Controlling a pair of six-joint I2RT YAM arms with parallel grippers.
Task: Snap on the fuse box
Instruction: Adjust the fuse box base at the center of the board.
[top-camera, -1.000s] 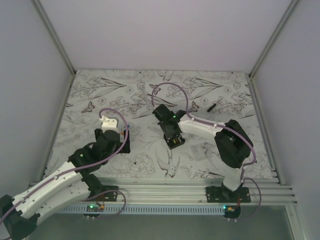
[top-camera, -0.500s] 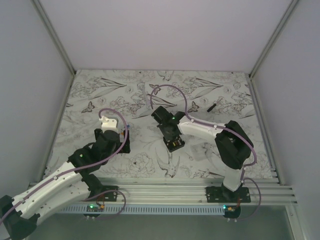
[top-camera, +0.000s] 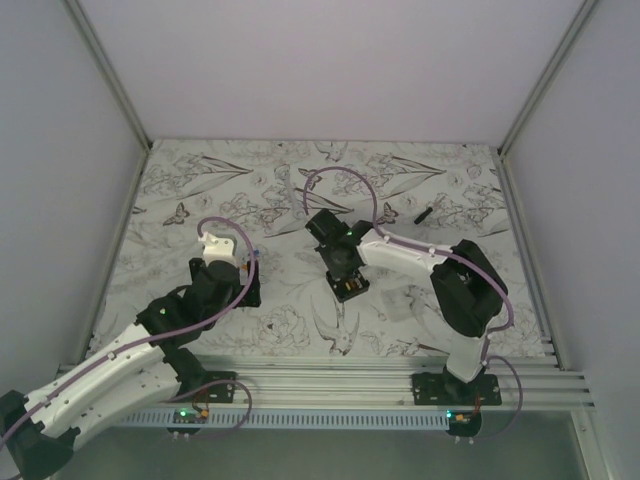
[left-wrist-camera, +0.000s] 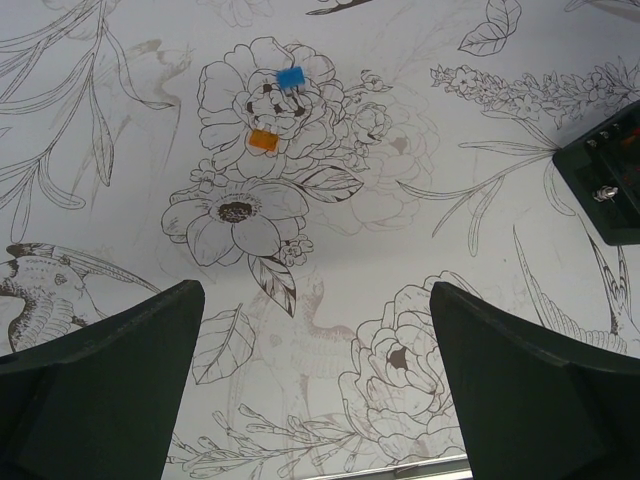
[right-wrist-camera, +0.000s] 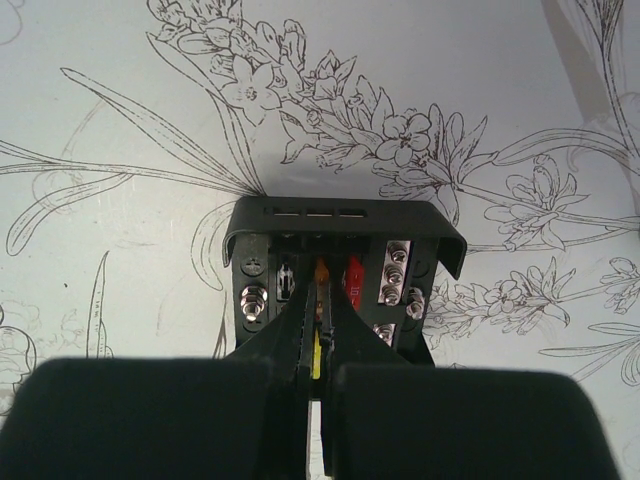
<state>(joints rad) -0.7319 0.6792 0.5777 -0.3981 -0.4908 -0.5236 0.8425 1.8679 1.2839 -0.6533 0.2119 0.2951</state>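
The fuse box (right-wrist-camera: 340, 225) lies on the flowered mat (right-wrist-camera: 120, 100), directly under the right gripper (right-wrist-camera: 318, 315), whose jaws are pressed together with their tips down inside the box. Left of the box, the left gripper (left-wrist-camera: 315, 390) hangs spread wide, holding nothing.

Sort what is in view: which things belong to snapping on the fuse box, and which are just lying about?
Job in hand:
fuse box
right gripper, jaws shut, tips at the box

Lying about:
small blue piece
small orange piece
short black stick
left gripper, jaws open, holding nothing
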